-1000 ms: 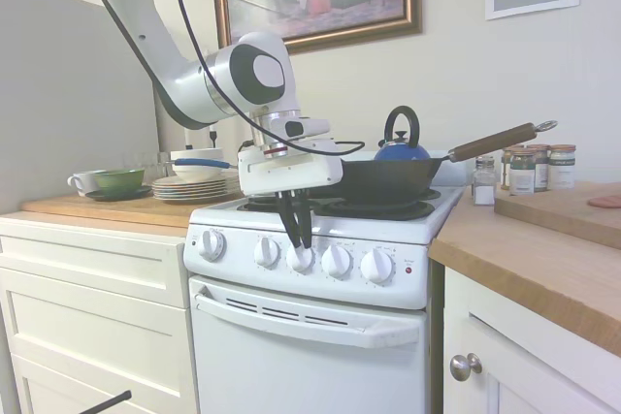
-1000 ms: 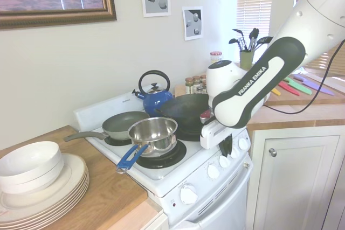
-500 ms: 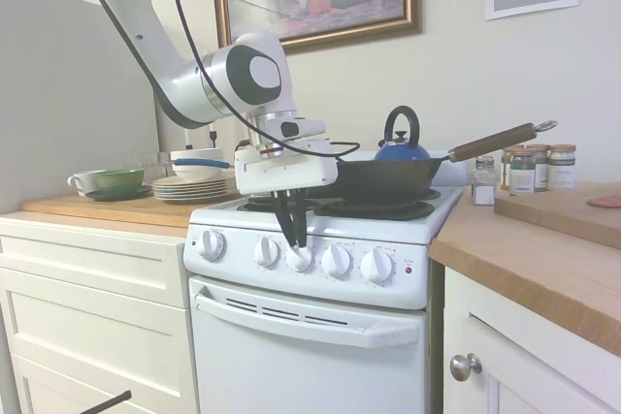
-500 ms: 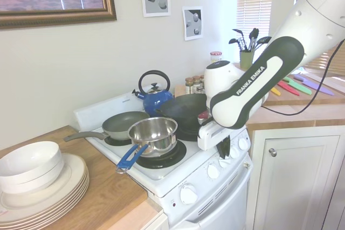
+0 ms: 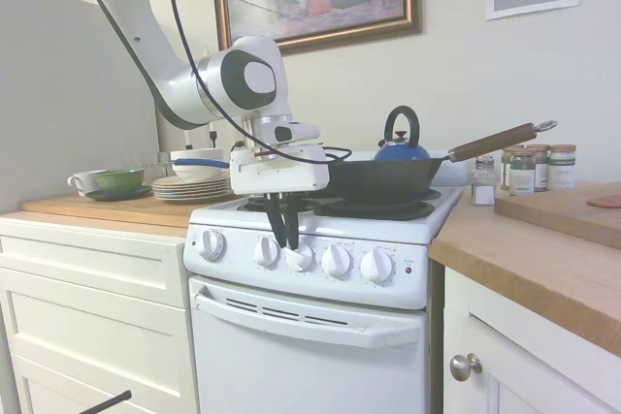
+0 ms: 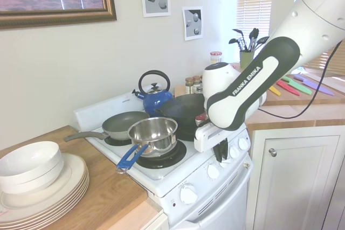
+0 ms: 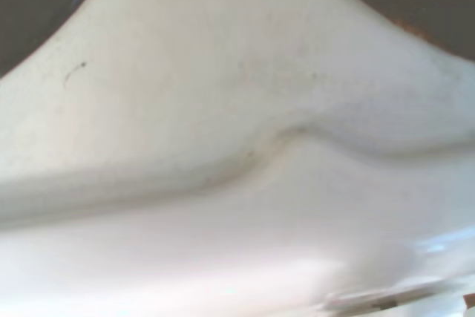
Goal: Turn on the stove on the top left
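**Pincer at the stove knobs**

Stove (image 5: 320, 336) stands between two wooden benches (image 5: 543, 259) — five white knobs (image 5: 336, 261) in a row, one red light (image 5: 408, 270). Pincer (image 5: 283, 244) points down at the panel, tips between second and third knob from the left, fingers pressed nearly together, gripping nothing visible. On top: one blue kettle (image 6: 155, 96), one black wok (image 5: 388, 179), one frying pan (image 6: 121, 124), one steel pot (image 6: 153, 133). Wrist view shows blurred white enamel and two dark round shapes in the top corners.

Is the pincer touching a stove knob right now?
Cannot tell. In the first exterior view the pincer hangs between the second knob and third knob, its tips overlapping them in the picture; neither contact nor gap shows plainly.
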Robot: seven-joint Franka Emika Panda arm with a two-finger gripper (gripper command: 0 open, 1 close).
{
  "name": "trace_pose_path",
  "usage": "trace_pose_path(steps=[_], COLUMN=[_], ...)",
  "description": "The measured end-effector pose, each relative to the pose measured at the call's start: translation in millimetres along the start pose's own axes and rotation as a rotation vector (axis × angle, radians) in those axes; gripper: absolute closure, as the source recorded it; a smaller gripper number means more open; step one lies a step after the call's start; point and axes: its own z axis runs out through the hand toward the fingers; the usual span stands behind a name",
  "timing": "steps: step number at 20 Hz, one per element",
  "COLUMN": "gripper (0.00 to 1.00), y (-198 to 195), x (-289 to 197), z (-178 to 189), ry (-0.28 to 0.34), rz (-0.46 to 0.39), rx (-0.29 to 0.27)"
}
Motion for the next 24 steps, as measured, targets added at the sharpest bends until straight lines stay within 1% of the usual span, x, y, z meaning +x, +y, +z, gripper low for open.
trace_pose_path(steps=[2, 9, 19, 24], gripper=[1.00, 1.00, 1.00, 1.00], y=[-0.2, 9.5, 22.8, 25.2], x=[0.3, 10.5, 22.1, 24.2], z=[-0.4, 0.0, 2.0, -1.6], ry=[-0.004, -0.058, -0.110, -0.113], rz=[0.008, 0.044, 0.078, 0.086], rx=[0.007, 0.061, 0.124, 0.138])
